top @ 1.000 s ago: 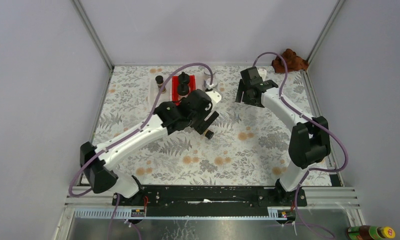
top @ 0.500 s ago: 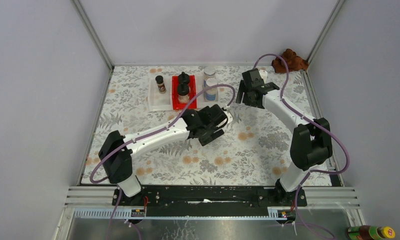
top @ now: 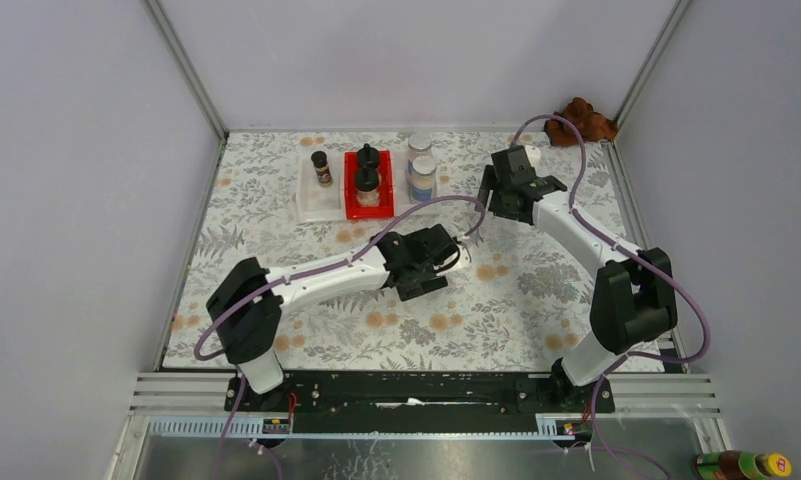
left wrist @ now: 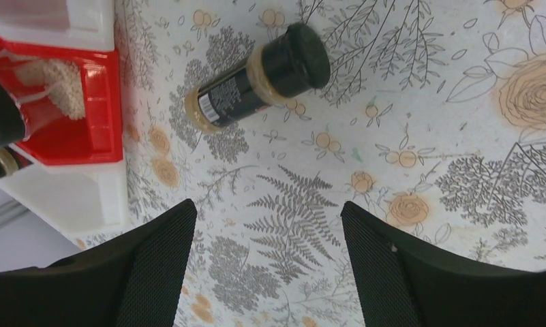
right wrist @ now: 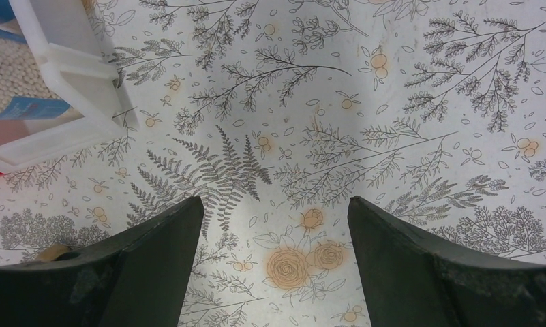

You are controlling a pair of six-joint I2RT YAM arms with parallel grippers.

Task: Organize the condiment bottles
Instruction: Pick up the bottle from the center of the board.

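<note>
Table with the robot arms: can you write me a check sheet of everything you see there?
Surface: flowered cloth, no spills seen.
Job's things: upright slim brown bottle in the left white tray; two domed-cap jars in the red tray; two silver-lidded jars in the right white tray; fallen slim brown bottle lying on the cloth.
Clutter: crumpled brown rag in the far right corner.
End effectors: left end effector open, empty, near the fallen bottle; right end effector open, empty, over bare cloth.
Cables: purple cables loop along both arms.
Surroundings: plain walls; yellow-capped bottle lying outside the table.
</note>
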